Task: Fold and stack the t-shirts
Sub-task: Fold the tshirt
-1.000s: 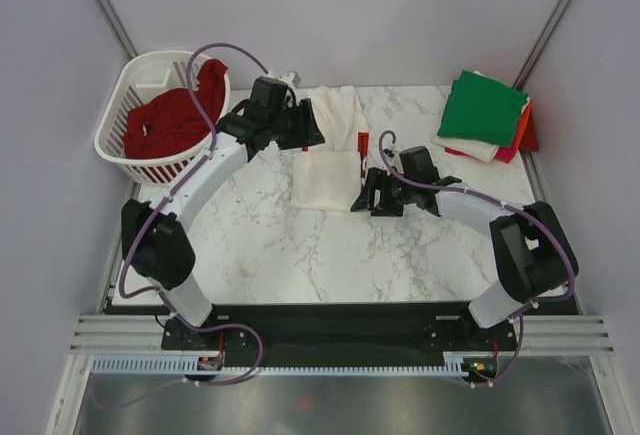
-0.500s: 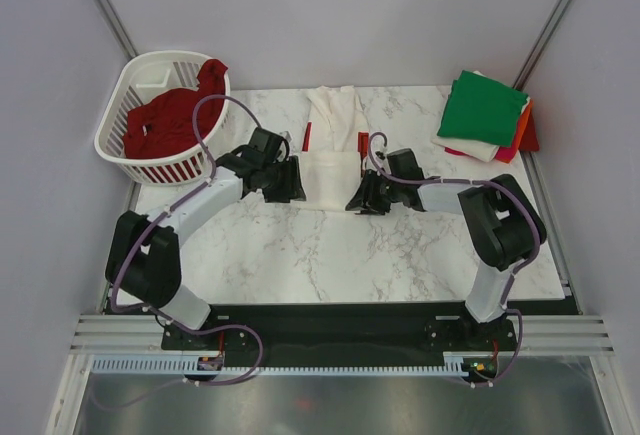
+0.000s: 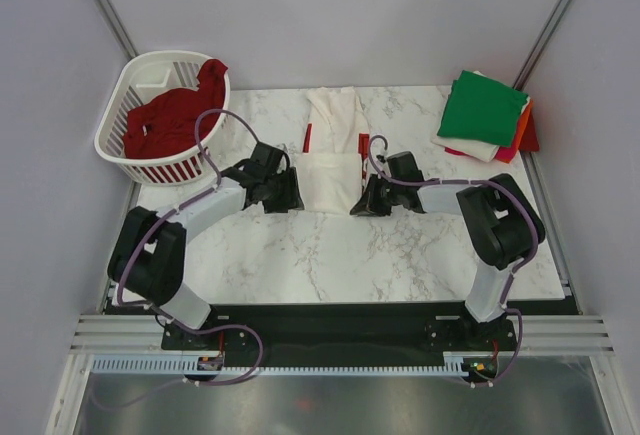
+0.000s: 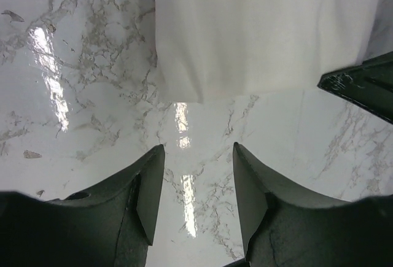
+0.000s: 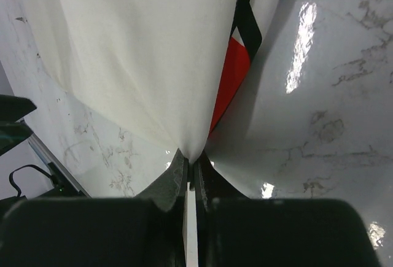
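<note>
Where the marble tabletop (image 3: 330, 255) is boxed in by pale walls (image 3: 50, 155), a white t-shirt (image 3: 328, 173) is spread mid-table.
Its near right corner is pinched in the right gripper (image 5: 191, 164); the left gripper (image 4: 198, 151) is held apart over bare marble beside the cloth. A dark red t-shirt (image 3: 165, 120) is heaped in the basket (image 3: 118, 95) far left, folded tees (image 3: 483, 107) stacked far right.

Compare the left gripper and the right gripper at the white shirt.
The left gripper is open with nothing between its fingers; the right gripper is shut, pinching the edge of the white t-shirt. The left gripper sits just short of the shirt's near corner, over bare table; the right gripper is already on the cloth. Both are low at the shirt's near edge, one at each side.
</note>
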You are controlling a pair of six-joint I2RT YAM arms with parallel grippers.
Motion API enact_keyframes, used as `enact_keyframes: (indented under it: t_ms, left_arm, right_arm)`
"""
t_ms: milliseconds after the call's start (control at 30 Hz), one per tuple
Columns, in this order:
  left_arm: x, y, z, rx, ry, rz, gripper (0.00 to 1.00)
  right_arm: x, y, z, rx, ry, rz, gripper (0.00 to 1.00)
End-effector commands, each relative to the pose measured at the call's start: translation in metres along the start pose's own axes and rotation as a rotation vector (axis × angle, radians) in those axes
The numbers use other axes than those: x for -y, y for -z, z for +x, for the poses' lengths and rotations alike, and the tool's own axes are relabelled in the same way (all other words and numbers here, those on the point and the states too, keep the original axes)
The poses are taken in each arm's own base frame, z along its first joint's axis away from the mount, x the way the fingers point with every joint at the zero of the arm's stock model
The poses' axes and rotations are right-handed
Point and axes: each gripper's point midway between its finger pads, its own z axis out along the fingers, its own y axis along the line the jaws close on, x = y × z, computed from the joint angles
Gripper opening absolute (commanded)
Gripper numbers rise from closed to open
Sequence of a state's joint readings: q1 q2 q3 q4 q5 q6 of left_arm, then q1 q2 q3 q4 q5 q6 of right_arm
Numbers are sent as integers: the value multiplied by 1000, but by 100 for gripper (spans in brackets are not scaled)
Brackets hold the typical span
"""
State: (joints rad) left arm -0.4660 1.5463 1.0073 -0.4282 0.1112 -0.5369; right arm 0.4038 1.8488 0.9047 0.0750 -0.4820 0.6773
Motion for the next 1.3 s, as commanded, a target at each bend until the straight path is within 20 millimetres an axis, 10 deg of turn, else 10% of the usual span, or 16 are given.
enact_keyframes:
  t_ms: [0,533,900,1100,1267]
  left_arm:
    - [-5,-22,-5,33,44,-20,55]
    - [-11,-59,1,71,121,0,53]
    - [-13,-64,0,76,138,-11,4]
    - [9,-34,-13,119,136,54,2]
    - [35,11,13,81,120,76,2]
  right_arm:
    - [-2,10,8,-8,29,3,0]
    - [-2,16,20,-43,33,-5,0]
    - [-7,20,17,-40,49,-15,0]
    - [-15,36,18,-24,69,-14,0]
    - [-20,75,32,6,104,8,0]
